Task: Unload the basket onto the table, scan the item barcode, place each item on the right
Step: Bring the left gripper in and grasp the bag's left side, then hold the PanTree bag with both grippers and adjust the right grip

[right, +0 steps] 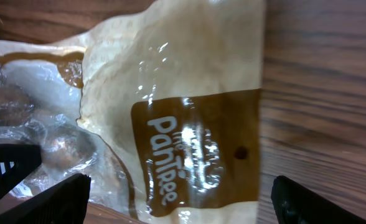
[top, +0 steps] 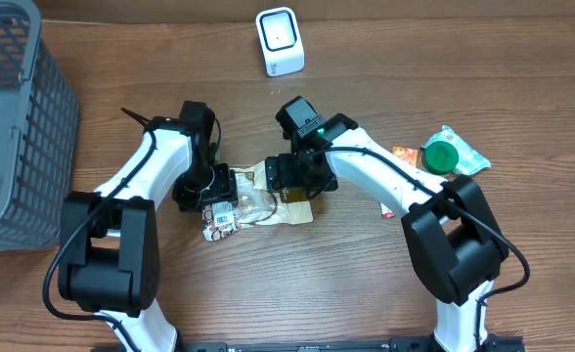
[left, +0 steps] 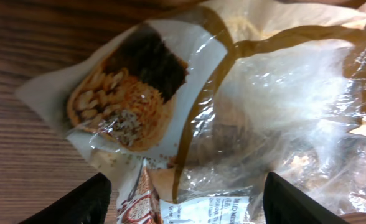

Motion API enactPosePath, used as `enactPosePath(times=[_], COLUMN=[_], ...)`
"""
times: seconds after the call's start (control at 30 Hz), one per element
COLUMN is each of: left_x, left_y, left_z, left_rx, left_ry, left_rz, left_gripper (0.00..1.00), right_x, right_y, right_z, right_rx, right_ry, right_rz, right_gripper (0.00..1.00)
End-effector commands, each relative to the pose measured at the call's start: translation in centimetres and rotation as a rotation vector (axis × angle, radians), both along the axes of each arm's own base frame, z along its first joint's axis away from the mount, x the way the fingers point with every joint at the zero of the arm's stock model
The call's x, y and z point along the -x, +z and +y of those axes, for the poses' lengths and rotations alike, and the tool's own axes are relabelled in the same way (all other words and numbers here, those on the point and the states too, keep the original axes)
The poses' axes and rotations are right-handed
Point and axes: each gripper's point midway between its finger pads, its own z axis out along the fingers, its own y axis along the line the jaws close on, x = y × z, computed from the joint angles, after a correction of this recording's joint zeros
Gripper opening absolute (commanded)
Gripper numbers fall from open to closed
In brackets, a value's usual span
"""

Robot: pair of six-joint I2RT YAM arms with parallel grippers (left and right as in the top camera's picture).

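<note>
**A:** Start at the arms. How far along are we?

**B:** Barely begun, I'd say. The snack bag (top: 263, 205) lies on the table (top: 317, 293) between the two arms. The left gripper (left: 186, 186) stands with jaws part open, astride the bag's printed end. The right gripper (right: 182, 186) is wide, over the brown-labelled end. Neither looks closed on it.

**A:** So nothing is lifted?

**B:** I'd judge not (the film looks flat against the wood). Grasping it and presenting the barcode both seem left to do. A small white label (left: 205, 208) shows near the left gripper, and it carries the code.

**A:** And farther back?

**B:** The white scanner (top: 280, 41) stands at the far edge, well apart from the bag.
</note>
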Motion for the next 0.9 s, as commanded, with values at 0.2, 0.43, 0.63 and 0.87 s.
enactPosePath(times=[0.2,0.43,0.63,0.87], left_x=[0.0,-0.1,-0.1,-0.3], left_y=[-1.1,-1.1,-1.1,-1.1], left_z=[0.1,0.1,0.1,-0.1], left_rx=[-0.025,-0.025,-0.023,-0.010], left_ry=[-0.016,-0.017,-0.024,-0.027], left_rz=[-0.002,-0.005,-0.007,-0.015], left_gripper=[0.67,0.68,0.60,0.24], right_x=[2.4,3.1,3.3,3.2], right_y=[-3.0,-2.5,-3.5,-2.9], right_z=[1.7,3.1,3.7,4.0], right_rx=[-0.092,-0.188,-0.235,-0.290], right_ry=[0.024,0.041,0.004,0.008], right_rz=[0.175,0.218,0.230,0.249], right_gripper=[0.93,0.82,0.81,0.82])
